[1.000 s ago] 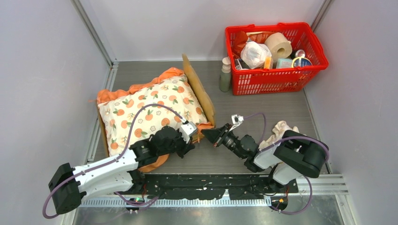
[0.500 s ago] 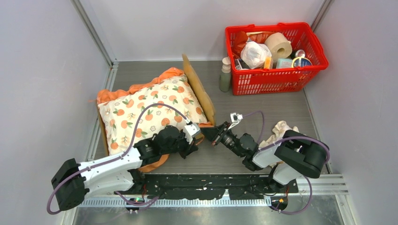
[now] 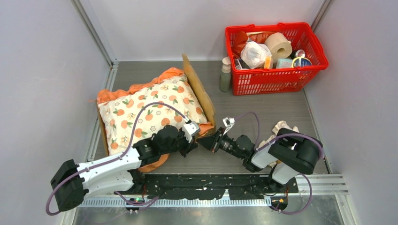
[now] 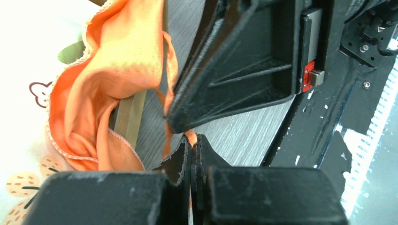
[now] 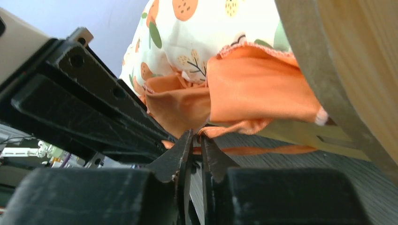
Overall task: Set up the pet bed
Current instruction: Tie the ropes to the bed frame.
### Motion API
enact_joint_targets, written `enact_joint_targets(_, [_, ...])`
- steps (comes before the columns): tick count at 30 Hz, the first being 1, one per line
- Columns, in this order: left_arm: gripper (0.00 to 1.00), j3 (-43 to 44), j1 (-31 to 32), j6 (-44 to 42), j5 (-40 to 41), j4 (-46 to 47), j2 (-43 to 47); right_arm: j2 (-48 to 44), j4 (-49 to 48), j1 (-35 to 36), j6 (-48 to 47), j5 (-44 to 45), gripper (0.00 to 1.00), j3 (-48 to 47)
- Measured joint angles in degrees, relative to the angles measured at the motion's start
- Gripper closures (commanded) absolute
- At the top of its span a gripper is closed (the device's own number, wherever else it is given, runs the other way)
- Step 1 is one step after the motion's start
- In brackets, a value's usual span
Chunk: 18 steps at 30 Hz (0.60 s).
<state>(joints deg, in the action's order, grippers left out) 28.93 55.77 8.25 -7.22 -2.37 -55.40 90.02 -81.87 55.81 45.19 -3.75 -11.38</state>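
The pet bed (image 3: 201, 91) stands on the table (image 3: 281, 108) left of centre, with its scalloped wooden headboard upright on the side that faces the red basket (image 3: 313, 51). An orange-print cushion (image 3: 150, 112) lies in the frame and covers the base panel. The cushion's orange ruffle (image 4: 122, 56) spills over the near right corner of the bed. Both arms meet at this corner. The left hand (image 4: 193, 138) is pressed together, with a strip of the orange ruffle pinched between its fingertips. The right hand (image 5: 197, 138) points at the same corner, tip to tip with the left hand. Its fingers show a narrow slit with orange cloth at the tips; whether the cloth is gripped cannot be told. A small cream pillow (image 3: 280, 127) lies behind the right arm. A pale green bottle (image 3: 225, 75) stands just beside the basket's left wall.
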Motion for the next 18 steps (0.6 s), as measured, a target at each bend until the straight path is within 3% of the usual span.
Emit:
enact_joint_targets(4, [1.0,0.1,0.0,-0.7,1.5,0.0,-0.5,-0.4,-0.1,0.0,0.0,-0.4,0.58,2.0])
enact_joint_targets(6, [1.0,0.2,0.0,-1.0,2.3,0.0,-1.2,-1.9,1.6,0.0,-0.1,-0.3,0.53,2.7])
enact_joint_targets(13, [1.0,1.4,0.0,-1.2,6.5,0.0,-1.8,-7.6,2.8,0.7,-2.3,3.3,0.44,6.4])
enact_joint_targets(18, [1.0,1.9,0.0,-1.2,8.0,0.0,-1.8,-8.1,3.6,2.6,-6.1,8.0,0.44,7.7])
